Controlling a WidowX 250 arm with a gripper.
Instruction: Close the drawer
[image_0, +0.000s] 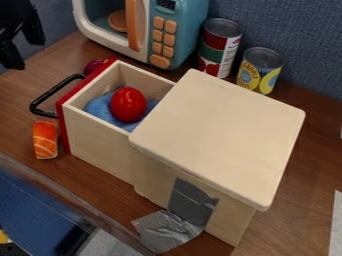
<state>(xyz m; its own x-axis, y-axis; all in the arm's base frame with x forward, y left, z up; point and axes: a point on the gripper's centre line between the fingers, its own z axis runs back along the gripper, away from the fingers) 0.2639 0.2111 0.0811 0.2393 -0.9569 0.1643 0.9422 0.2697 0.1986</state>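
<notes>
The gripper (25, 52) hangs at the upper left edge, open with nothing between its fingers, above and left of the drawer and apart from it. The wooden drawer (100, 145) stands pulled out toward the upper left from its wooden cabinet (224, 135). It has a red front (65, 127) with a black handle (41, 99) on its outer side. Inside the drawer, a red egg-shaped object (128, 104) rests on a blue cloth (100, 108). The drawer's rear part is hidden under the cabinet top.
An orange sushi-like toy (45, 139) lies beside the drawer front, below the handle. A purple-red round object (93, 66) is behind the front's upper end. A toy microwave (180, 35) and two cans (218, 47) stand at the back. Grey tape (167, 230) holds the cabinet's near side.
</notes>
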